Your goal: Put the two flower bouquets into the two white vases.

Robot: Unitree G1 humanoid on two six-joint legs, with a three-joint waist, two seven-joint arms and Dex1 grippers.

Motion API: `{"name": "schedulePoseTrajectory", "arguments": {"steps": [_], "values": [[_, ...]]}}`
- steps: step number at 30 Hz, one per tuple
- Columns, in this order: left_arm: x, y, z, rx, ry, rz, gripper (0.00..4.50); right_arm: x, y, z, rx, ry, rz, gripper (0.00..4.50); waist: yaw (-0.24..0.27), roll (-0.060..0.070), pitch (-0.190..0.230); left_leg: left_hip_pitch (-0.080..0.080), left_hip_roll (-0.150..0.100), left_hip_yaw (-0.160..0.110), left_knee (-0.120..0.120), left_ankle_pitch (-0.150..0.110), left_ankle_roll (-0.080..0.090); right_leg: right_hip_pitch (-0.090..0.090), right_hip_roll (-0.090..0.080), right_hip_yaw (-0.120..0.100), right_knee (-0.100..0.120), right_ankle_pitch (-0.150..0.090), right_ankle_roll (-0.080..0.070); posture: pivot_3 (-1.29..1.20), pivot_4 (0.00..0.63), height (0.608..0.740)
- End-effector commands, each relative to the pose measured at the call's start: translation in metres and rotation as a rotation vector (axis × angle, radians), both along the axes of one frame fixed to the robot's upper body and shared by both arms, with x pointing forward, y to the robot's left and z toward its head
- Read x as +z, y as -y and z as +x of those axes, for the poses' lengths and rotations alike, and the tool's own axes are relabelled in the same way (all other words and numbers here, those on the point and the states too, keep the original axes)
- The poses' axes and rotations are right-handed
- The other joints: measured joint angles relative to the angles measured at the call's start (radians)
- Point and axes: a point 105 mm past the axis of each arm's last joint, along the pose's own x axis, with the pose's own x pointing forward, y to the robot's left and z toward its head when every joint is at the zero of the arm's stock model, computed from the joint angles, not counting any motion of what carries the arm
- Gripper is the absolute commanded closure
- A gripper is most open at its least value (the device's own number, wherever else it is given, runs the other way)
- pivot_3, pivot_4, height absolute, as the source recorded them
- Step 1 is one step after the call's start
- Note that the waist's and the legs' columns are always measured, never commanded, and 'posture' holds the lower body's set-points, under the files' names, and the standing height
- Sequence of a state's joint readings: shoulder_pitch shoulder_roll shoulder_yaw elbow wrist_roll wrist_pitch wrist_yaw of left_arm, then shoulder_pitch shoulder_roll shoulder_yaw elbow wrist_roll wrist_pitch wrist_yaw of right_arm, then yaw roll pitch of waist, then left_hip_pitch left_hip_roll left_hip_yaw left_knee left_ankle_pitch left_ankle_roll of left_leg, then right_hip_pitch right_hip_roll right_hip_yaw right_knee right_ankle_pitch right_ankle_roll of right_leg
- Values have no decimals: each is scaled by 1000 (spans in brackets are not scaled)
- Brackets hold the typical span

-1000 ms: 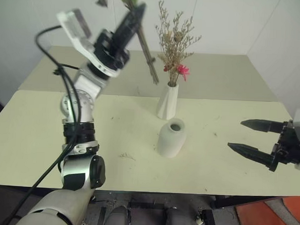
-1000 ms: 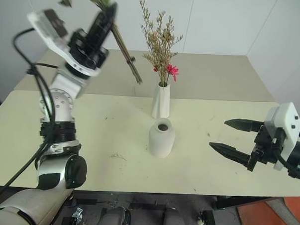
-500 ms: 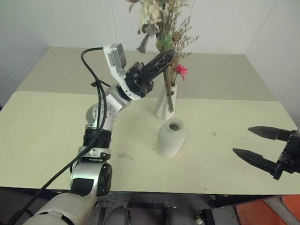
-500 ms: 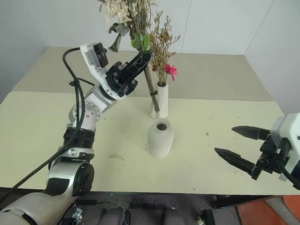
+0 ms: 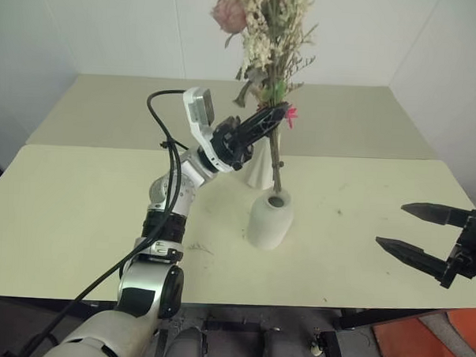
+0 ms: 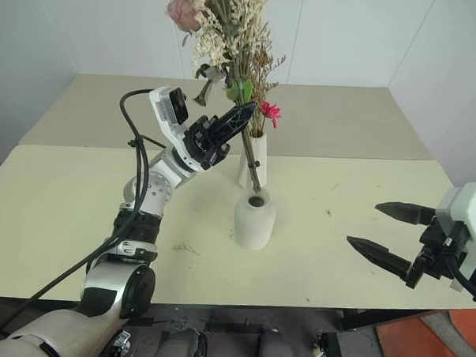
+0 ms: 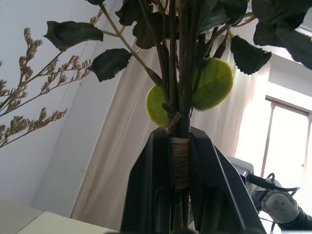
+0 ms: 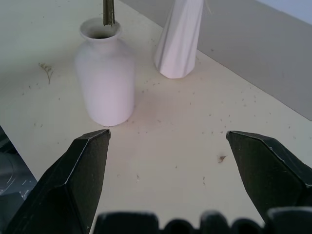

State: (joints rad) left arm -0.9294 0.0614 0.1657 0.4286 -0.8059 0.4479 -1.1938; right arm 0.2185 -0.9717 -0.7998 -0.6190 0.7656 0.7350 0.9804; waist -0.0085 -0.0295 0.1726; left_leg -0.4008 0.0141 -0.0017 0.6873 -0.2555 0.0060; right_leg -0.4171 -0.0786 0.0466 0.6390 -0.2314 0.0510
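Now left end effector [image 5: 264, 126] clamps rose bouquet [image 5: 264, 37], stem tips entering round vase [image 5: 269, 219] at frame centre; keep stems vertical. Right end effector [image 5: 425, 234] wide open, empty.

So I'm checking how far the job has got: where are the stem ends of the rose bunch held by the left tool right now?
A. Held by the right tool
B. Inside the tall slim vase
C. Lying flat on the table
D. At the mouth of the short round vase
D: the left tool holds the rose bunch upright, its stems reaching down into the mouth of the short round vase.
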Motion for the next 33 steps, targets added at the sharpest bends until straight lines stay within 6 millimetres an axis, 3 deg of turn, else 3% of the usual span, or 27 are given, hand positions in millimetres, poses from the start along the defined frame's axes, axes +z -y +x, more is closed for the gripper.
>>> {"name": "schedulePoseTrajectory", "arguments": {"steps": [1,17,30,33], "values": [[2,5,-9,-33,45,27,4355,10,2,-3,-14,62,-29,0,0,0,0,0,0,0,0,0,0,0,0,0,0,0,0,0,150,740],[-33,21,-14,6,94,175,4355,5,10,-10,-39,52,-8,0,5,0,0,0,0,0,0,0,0,0,0,0,-1,0,0,0,150,740],[-40,24,-21,1,121,197,4355,4,15,-25,4,27,-18,0,8,0,0,1,0,0,0,0,0,1,0,0,-1,0,0,0,150,740],[-42,21,-26,-30,134,209,3454,4,15,-22,7,33,-22,0,8,0,0,1,0,0,0,0,0,2,0,0,-1,0,0,0,150,740]]}}
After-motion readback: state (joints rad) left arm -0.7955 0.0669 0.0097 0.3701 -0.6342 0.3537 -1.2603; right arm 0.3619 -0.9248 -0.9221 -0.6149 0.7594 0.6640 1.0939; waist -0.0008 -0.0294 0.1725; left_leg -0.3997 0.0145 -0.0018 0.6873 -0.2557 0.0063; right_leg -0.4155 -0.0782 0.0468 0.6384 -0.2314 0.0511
